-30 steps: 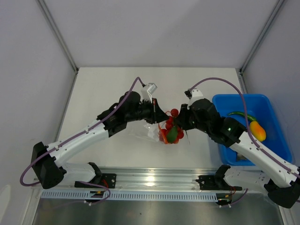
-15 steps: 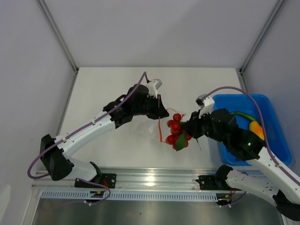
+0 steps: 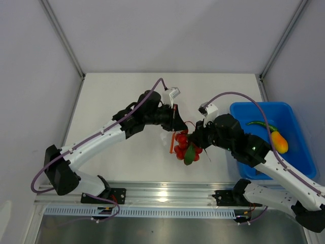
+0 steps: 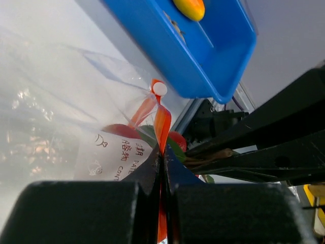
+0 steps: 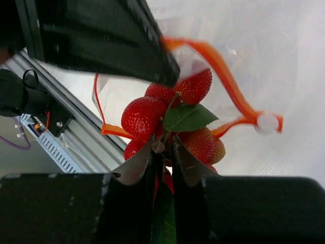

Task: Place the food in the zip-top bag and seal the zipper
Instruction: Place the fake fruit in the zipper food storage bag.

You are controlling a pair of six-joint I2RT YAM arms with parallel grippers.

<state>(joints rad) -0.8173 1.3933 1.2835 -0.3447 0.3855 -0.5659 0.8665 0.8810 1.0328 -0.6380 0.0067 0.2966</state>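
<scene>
White tabletop (image 3: 127,91), grey walls.

Top view: left gripper (image 3: 176,121) clamped shut on orange zipper (image 3: 171,143), strip dangling below the tips. Right gripper (image 3: 193,141) narrow, pinching strawberry cluster (image 3: 184,151), hung just under its tips and right beside the strip. Blue bin (image 3: 297,127) well off to the right gripper's far side, with green pepper (image 3: 261,124) and yellow mango (image 3: 278,142) inside, not yet bagged. Risk: only one edge of the mouth held, so limp film likely to fold shut and block entry.

Left wrist: fingers (image 4: 150,173) flat together on thin ribbon-like strip, round white slider tab (image 4: 160,89) above them. Clear crinkly bag (image 4: 56,101) to their left, white printed label (image 4: 119,155) close by. Risk: smooth strip sliding out under a push.

Right wrist: fingers (image 5: 134,168) nipped on a thin stem (image 5: 160,147). Bumpy glossy red fruits, flat green leaf (image 5: 188,117), strip looping just beyond. Inside the mouth or not: cannot tell. Risk: skinny stem grip twisting loose, leaf snagging the strip.
</scene>
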